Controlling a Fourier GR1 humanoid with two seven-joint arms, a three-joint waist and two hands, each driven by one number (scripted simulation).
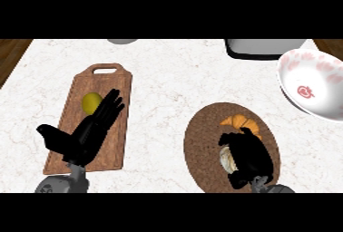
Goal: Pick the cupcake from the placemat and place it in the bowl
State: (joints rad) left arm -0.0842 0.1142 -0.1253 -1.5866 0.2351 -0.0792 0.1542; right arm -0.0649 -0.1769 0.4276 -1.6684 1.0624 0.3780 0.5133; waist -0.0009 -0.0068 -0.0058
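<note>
Head view: right hand (247, 156) curled over cupcake (227, 158) on round brown placemat (201, 149).
Croissant (239, 121) lay beside it; bowl (315, 86) stood apart at the counter's (167, 68) right. Left hand (90, 129) rested spread above cutting board (80, 118), near lemon (91, 102).

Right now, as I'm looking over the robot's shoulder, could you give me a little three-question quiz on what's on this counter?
1. True or false: the right hand is curled over something pale on the round placemat.
2. What lies on the wooden cutting board by the left hand? A) a yellow fruit B) a spoon C) a mug
3. Fill in: the white bowl with pink marks stands at the counter's far ____ side.

Key:
1. True; it is probably the cupcake, with an orange pastry beyond it.
2. A, the yellow fruit.
3. right.
</note>
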